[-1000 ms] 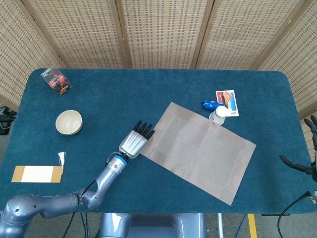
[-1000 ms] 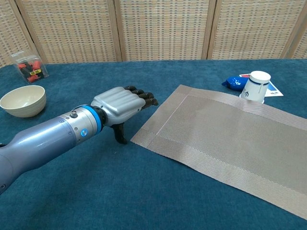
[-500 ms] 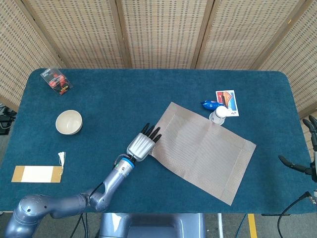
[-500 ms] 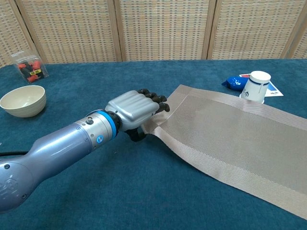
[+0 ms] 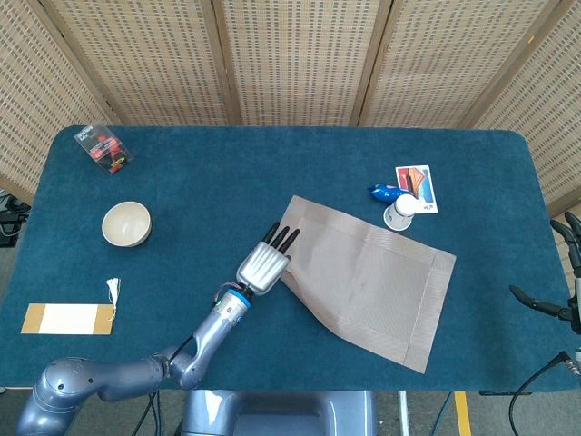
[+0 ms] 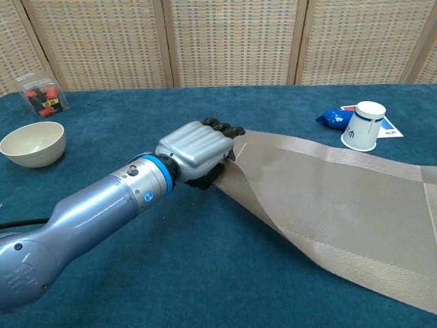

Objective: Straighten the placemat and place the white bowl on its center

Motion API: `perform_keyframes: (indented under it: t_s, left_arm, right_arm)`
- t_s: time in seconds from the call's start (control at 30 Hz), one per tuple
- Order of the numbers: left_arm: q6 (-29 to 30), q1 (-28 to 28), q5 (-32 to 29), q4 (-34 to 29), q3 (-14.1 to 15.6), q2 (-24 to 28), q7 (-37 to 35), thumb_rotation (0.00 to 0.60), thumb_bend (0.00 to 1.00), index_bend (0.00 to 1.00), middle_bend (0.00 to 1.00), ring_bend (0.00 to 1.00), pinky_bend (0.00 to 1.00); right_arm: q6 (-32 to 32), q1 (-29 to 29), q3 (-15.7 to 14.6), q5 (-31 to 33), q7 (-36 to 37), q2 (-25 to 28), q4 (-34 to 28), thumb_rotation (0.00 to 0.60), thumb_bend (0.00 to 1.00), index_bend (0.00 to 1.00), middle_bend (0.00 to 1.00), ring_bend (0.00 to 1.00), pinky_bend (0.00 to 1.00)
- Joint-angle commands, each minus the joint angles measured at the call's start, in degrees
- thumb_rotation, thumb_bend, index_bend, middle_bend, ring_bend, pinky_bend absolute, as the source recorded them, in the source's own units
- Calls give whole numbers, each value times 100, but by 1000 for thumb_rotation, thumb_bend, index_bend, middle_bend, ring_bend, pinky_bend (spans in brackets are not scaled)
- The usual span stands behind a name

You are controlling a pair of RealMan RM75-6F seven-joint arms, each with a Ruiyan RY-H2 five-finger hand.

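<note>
The left hand grips the near left edge of the placemat at frame centre, lifting that corner, probably to swing it square. The grey woven placemat lies skewed and buckled. The white bowl waits far left. The right hand, lower right edge, idles open above the table.

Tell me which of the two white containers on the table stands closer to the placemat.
The white paper cup, standing right at the placemat's far edge. The white bowl sits far to the left, well apart from it.
</note>
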Motion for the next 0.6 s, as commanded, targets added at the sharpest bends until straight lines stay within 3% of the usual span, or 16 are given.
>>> perform_keyframes:
  t_s: [0.03,0.3,0.6]
  left_arm:
    - [155,26,123,43,1,-9,-96,600,634,754,0,0,0]
    - [496,216,321,-174,56,267,-268,600,633,772,0,0,0]
    - [824,622,432,-682,231,931,-425,600,633,764,0,0,0]
  right_arm:
    - [24,-9,0,-17,11,2,1,600,89,144,0,0,0]
    - [103,-38,-26,-86,-59,15,-44,600,89,145,0,0,0]
    - [183,-61,-75,-184,-291,7,-148,600,89,145,0,0,0]
